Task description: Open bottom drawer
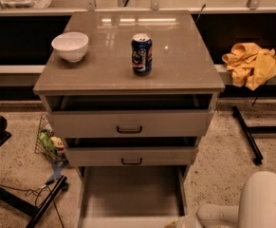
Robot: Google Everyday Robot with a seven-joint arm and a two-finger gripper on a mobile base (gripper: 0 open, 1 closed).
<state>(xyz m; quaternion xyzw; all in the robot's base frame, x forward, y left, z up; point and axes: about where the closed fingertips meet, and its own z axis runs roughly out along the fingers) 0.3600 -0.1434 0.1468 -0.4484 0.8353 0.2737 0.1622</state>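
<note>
Through my one camera I look down on the cabinet (215, 101). The bottom drawer (128, 194) is pulled far out toward me, well beyond the two above it, and its plain grey inside shows. The middle drawer (131, 155) and the top drawer (129, 123) each stand slightly open, black handles facing me. The gripper (178, 222) sits at the lower edge of the view by the bottom drawer's front right corner, on the end of the white arm (223, 213). I cannot tell whether it is open or closed. On the surface (185, 61) stand a white bowl (70, 45) at the left and a blue can (142, 54) near the middle, well apart. A yellow cloth (252, 63) lies off to the right.
</note>
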